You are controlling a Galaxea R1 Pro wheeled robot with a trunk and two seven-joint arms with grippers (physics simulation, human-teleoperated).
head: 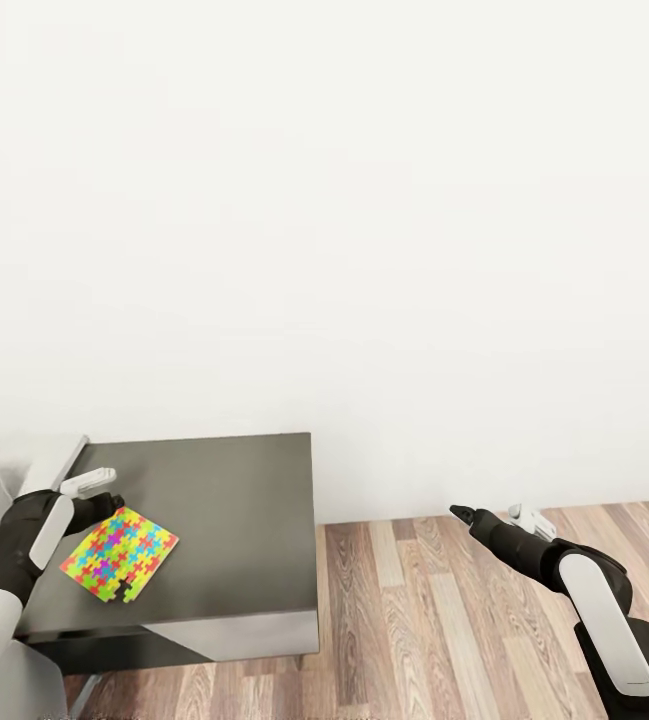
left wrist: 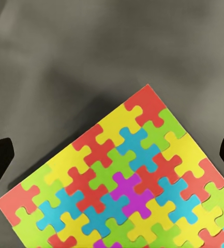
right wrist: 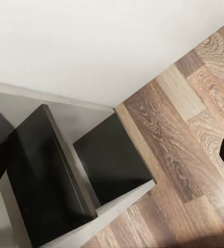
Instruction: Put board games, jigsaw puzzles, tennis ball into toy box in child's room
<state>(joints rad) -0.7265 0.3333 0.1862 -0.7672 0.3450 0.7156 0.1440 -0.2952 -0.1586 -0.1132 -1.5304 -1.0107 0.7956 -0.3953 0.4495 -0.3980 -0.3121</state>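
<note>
A plain white wall (head: 324,200) rises above a wood plank floor (head: 444,620). A low dark grey cabinet (head: 234,510) stands against the wall, with a paler surface just beyond its far left corner. One jigsaw puzzle (head: 120,555), a bright mosaic sheet, lies near the cabinet's front left edge. The left gripper (head: 99,490) hovers just beside it with fingers spread wide, grasping nothing. The right gripper (head: 459,513) hangs over the floor, well apart from the cabinet, its fingers spread and empty. The puzzle is not yet boxed, so most of the tidying seems left.
</note>
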